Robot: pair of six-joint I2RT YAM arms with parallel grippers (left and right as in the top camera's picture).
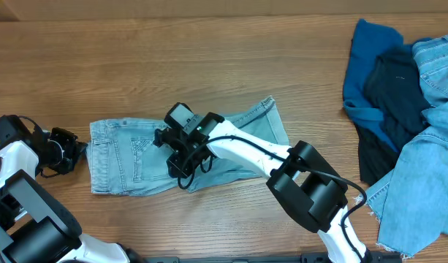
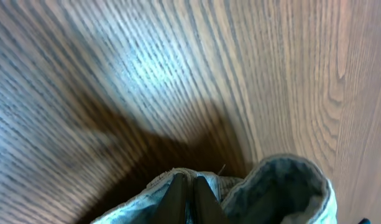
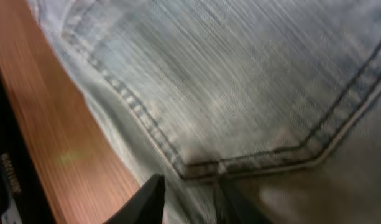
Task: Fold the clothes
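Observation:
The pale light-wash jeans [image 1: 128, 157] lie flat across the middle of the table, with their stitched back pockets facing up. At the left end, my left gripper [image 1: 79, 150] is shut on the jeans' edge. In the left wrist view its fingertips [image 2: 189, 190] pinch a bunched fold of denim [image 2: 283, 186] just above the wood. My right gripper [image 1: 178, 159] is down on the middle of the jeans near their front edge. In the right wrist view its narrow jaws [image 3: 190, 199] straddle denim [image 3: 240, 81] just below a pocket seam [image 3: 271, 155].
A heap of other clothes sits at the far right: a royal blue piece [image 1: 366, 58], a dark navy one [image 1: 395, 95] and light denim [image 1: 428, 168] reaching the front edge. Bare wooden table [image 1: 209, 58] lies behind the jeans.

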